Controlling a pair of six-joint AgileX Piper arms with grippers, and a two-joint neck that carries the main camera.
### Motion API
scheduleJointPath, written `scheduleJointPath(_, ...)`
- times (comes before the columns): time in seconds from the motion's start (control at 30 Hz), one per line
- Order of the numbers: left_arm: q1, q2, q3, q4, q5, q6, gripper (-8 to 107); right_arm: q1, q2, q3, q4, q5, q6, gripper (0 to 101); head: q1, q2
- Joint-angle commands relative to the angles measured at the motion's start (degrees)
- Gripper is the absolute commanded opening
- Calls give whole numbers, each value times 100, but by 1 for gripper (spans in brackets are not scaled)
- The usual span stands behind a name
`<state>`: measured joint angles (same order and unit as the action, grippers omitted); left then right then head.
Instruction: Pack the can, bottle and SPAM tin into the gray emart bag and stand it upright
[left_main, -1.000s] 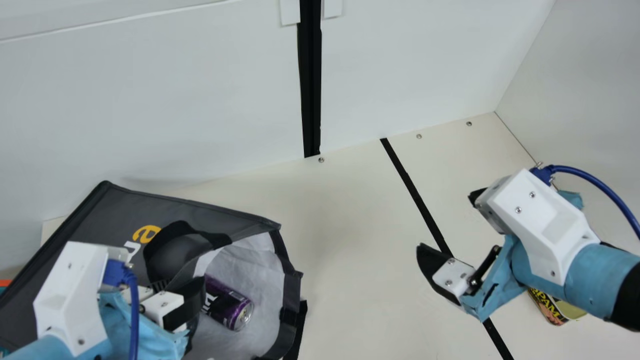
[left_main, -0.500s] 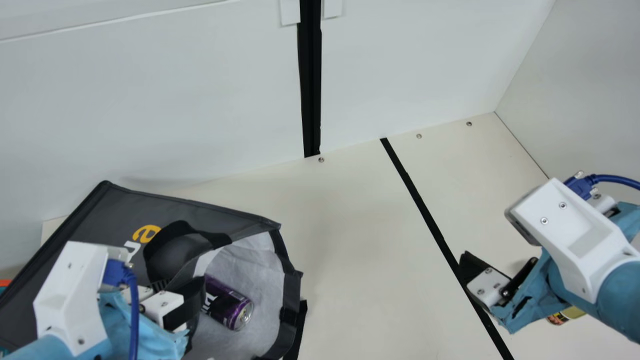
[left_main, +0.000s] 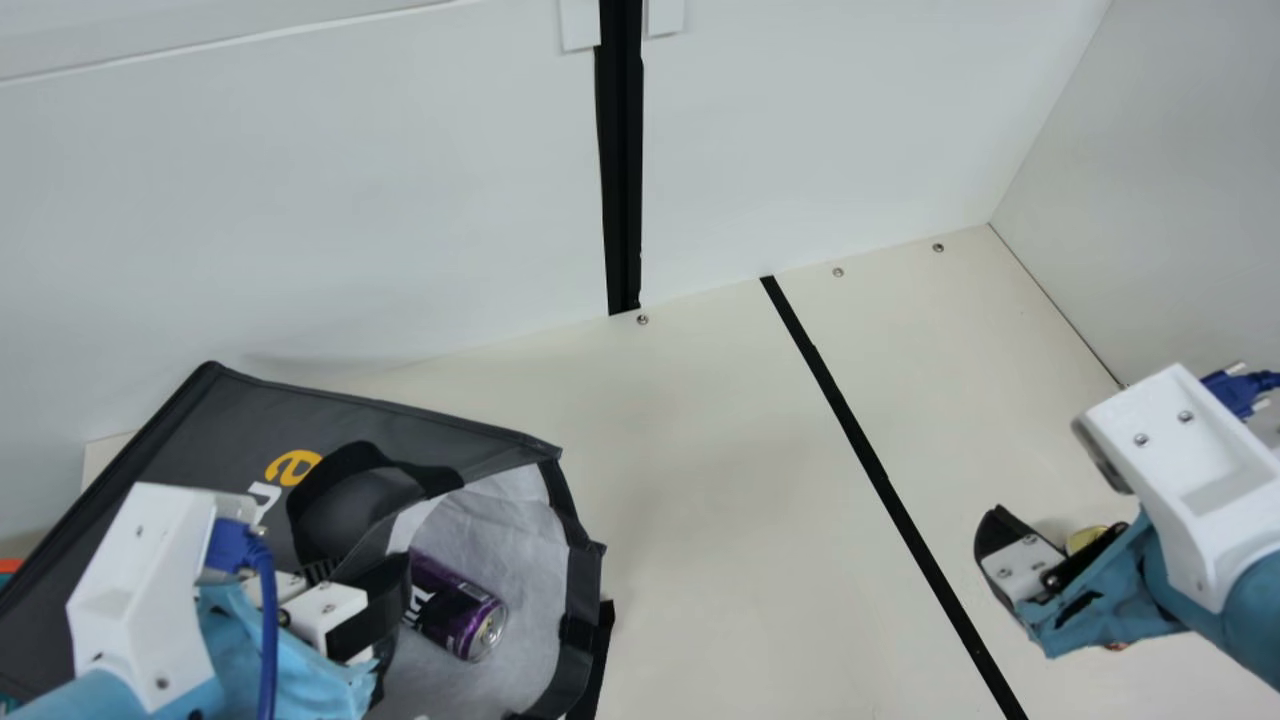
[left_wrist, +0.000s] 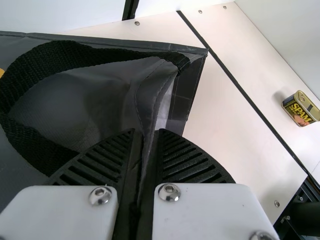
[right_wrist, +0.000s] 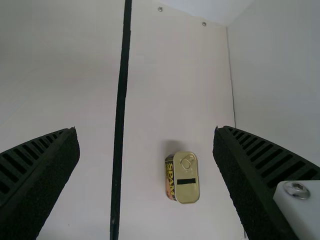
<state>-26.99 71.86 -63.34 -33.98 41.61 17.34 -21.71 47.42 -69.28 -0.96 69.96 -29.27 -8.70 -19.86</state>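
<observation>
My left gripper (left_main: 378, 588) clamped on the gray emart bag (left_main: 220, 430)'s rim, the purple can (left_main: 455, 610) lying inside the bag, my right gripper (left_main: 1012, 560) well to the bag's right, its fingers spread wide, the SPAM tin (right_wrist: 187, 175) also right of the bag.

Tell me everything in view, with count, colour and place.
Bag: one, gray, table's left
Can: one, purple, inside the bag
SPAM tin: one, gold, table's right
Table: one, cream, under bag and tin
Table stripe: one, black, mid-table
Screws: several, silver, table's back edge
Walls: two, white, back and right
Wall strip: one, black, back wall
Orange item: one, orange, left edge
Left gripper: one, black, shut on bag's rim
Right gripper: one, black, open near tin
</observation>
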Motion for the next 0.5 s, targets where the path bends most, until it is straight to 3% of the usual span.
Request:
scheduleJointPath(0.0, 0, 0, 0, 0, 0, 0, -8, -94, -14, -17, -16, -6, 239, 95, -130, -14)
scheduleJointPath(0.47, 0, 0, 0, 0, 0, 0, -8, -606, -130, -245, 23, -6, 1565, 95, -130, -14)
